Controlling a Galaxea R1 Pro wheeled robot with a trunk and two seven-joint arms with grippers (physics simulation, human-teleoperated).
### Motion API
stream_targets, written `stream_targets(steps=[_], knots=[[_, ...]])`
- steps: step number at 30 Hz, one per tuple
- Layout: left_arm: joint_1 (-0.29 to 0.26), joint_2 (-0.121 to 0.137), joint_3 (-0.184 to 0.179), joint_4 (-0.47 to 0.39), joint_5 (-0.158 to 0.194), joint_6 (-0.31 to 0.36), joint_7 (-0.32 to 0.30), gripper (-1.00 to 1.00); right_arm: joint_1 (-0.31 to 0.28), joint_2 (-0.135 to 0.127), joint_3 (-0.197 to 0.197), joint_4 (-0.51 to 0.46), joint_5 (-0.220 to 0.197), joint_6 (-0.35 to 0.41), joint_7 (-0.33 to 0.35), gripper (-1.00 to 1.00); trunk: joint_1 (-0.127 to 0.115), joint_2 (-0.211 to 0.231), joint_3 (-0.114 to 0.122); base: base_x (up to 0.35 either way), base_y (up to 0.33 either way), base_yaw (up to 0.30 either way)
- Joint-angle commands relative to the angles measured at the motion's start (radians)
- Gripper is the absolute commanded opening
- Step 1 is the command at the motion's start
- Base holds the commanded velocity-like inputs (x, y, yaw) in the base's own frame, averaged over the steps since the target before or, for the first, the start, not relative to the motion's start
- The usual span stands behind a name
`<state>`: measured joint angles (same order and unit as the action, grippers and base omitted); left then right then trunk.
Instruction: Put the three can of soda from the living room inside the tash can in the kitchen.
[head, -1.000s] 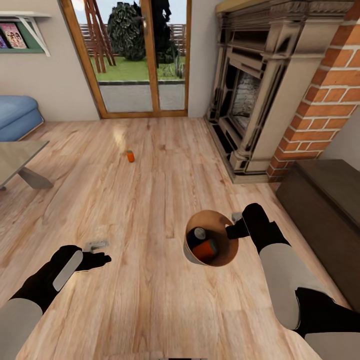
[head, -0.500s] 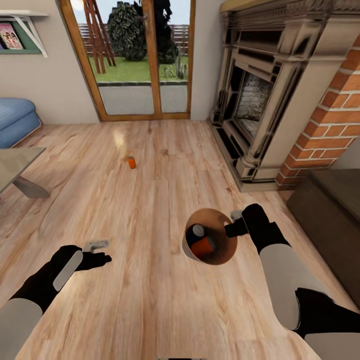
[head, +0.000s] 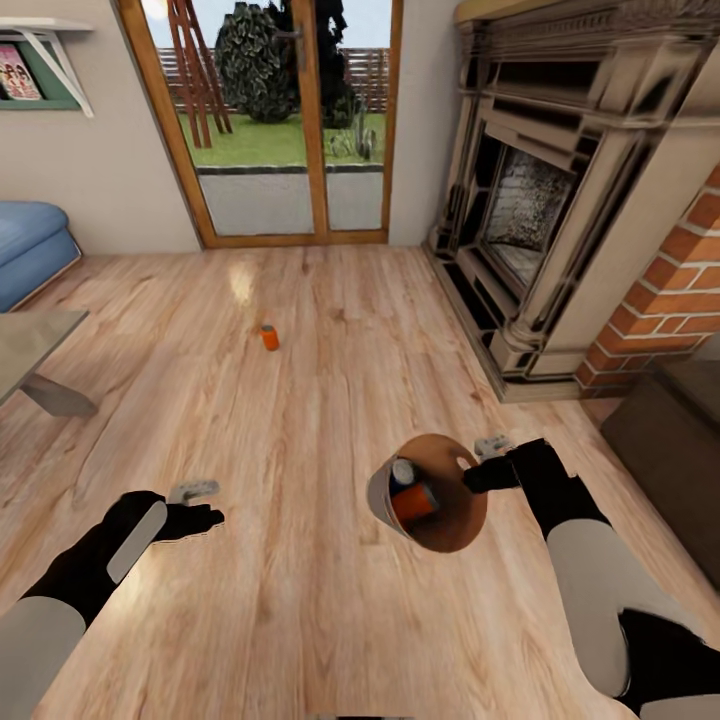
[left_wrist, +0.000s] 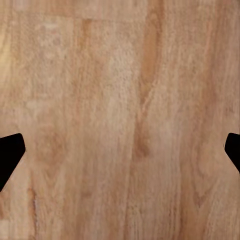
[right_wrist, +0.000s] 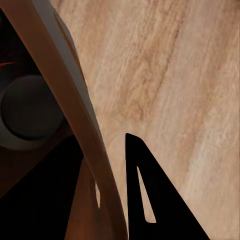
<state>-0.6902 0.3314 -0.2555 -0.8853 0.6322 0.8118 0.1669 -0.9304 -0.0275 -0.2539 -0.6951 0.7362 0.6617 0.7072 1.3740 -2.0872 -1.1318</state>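
The robot stands in the living room with the bin (head: 428, 492) held in its right gripper (head: 478, 462), the two fingers clamped over the bin's rim: in the right wrist view the rim (right_wrist: 65, 110) runs between a finger outside the wall and one inside. The bin hangs above the wood floor (head: 300, 600), tipped so its mouth faces up and towards the camera, its axis leaning off vertical. Inside lie two cans: an orange one (head: 411, 503) on its side or leaning, and a second (head: 402, 472) with its grey top towards the opening; that grey top (right_wrist: 27, 112) shows in the right wrist view too.

The third can (head: 269, 337) stands upright on the floor well ahead, between the coffee table (head: 30, 350) and the fireplace (head: 540, 230), its long axis vertical and its top up. The glass doors (head: 290, 120) lie beyond it.

The left gripper (head: 192, 505) is empty, its fingers spread wide above bare floor, as the left wrist view confirms.

The step in hand looks like gathering the last can. The next move calls for driving nearer, lowering the left gripper around the can from the side, and keeping the bin level enough that its load does not roll out.
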Motion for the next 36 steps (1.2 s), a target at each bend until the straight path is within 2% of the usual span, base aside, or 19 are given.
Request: stream_targets(steps=[1, 3, 6, 7, 8, 11, 12, 13, 14, 16, 22, 24, 27, 29, 31, 36], knots=[[0.000, 0.000, 0.000, 0.000, 0.000, 0.000, 0.000, 1.00, 0.010, -0.006, -0.002, -0.005, -0.011, -0.016, 0.016, -1.00, 0.000, 0.000, 0.000, 0.308, 0.186, 0.000], [0.000, 0.000, 0.000, 0.000, -0.001, 0.000, 0.000, 1.00, 0.049, -0.021, -0.002, -0.032, -0.011, -0.060, 0.047, -1.00, 0.000, 0.000, 0.000, 0.307, 0.187, 0.000], [0.000, -0.001, -0.001, 0.000, -0.001, -0.001, 0.000, 1.00, 0.106, -0.026, 0.003, -0.095, -0.011, -0.078, 0.063, -1.00, 0.000, 0.000, 0.000, 0.307, 0.187, 0.000], [0.000, -0.001, -0.001, 0.000, -0.001, -0.001, 0.001, 1.00, 0.140, -0.026, 0.007, -0.141, -0.011, -0.083, 0.068, -1.00, 0.000, 0.000, 0.000, 0.307, 0.187, 0.000], [0.000, -0.001, -0.001, 0.000, -0.002, -0.002, 0.001, 1.00, 0.216, -0.029, 0.012, -0.280, -0.009, -0.085, 0.129, -1.00, 0.000, 0.000, 0.000, 0.307, 0.187, 0.000], [0.000, -0.002, -0.001, 0.000, -0.002, -0.002, 0.002, 1.00, 0.239, -0.029, 0.012, -0.348, -0.005, -0.082, 0.196, -1.00, 0.000, 0.000, 0.000, 0.307, 0.187, 0.000], [0.000, -0.002, -0.002, 0.000, -0.002, -0.002, 0.002, 1.00, 0.252, -0.030, 0.009, -0.410, -0.002, -0.079, 0.245, -1.00, 0.000, 0.000, 0.000, 0.307, 0.187, 0.000], [0.000, -0.002, -0.002, 0.000, -0.002, -0.003, 0.002, 1.00, 0.256, -0.030, 0.009, -0.430, -0.002, -0.078, 0.255, -1.00, 0.000, 0.000, 0.000, 0.307, 0.187, 0.000], [0.000, -0.002, -0.002, 0.000, -0.001, -0.003, 0.001, 1.00, 0.286, -0.031, 0.005, -0.516, -0.001, -0.076, 0.287, -1.00, 0.000, 0.000, 0.000, 0.306, 0.187, 0.000], [0.000, -0.002, -0.002, 0.000, -0.002, -0.003, 0.001, 1.00, 0.299, -0.031, 0.004, -0.559, -0.001, -0.075, 0.298, -1.00, 0.000, 0.000, 0.000, 0.306, 0.187, 0.000], [0.000, -0.002, -0.003, 0.000, -0.002, -0.002, -0.001, 1.00, 0.336, -0.036, 0.002, -0.605, -0.001, -0.080, 0.313, -1.00, 0.000, 0.000, 0.000, 0.305, 0.188, 0.000], [0.000, -0.001, -0.003, 0.000, -0.002, -0.002, 0.000, 1.00, 0.358, -0.046, 0.002, -0.610, -0.002, -0.084, 0.327, -1.00, 0.000, 0.000, 0.000, 0.304, 0.188, 0.000], [0.000, -0.002, -0.004, 0.000, -0.002, -0.002, 0.001, 1.00, 0.375, -0.069, 0.002, -0.623, -0.003, -0.087, 0.348, -1.00, 0.000, 0.000, 0.000, 0.304, 0.189, 0.000], [0.000, -0.002, -0.004, 0.000, -0.002, -0.002, 0.004, 1.00, 0.397, -0.106, 0.001, -0.639, -0.006, -0.089, 0.381, -1.00, 0.000, 0.000, 0.000, 0.304, 0.189, 0.000], [0.000, -0.002, -0.005, 0.000, -0.002, -0.002, 0.005, 1.00, 0.413, -0.132, 0.002, -0.644, -0.008, -0.092, 0.405, -1.00, 0.000, 0.000, 0.000, 0.304, 0.189, 0.000], [0.000, -0.002, -0.005, 0.000, -0.002, -0.002, 0.007, 1.00, 0.456, -0.159, -0.002, -0.649, -0.009, -0.154, 0.427, -1.00, 0.000, 0.000, 0.000, 0.304, 0.189, 0.000]])
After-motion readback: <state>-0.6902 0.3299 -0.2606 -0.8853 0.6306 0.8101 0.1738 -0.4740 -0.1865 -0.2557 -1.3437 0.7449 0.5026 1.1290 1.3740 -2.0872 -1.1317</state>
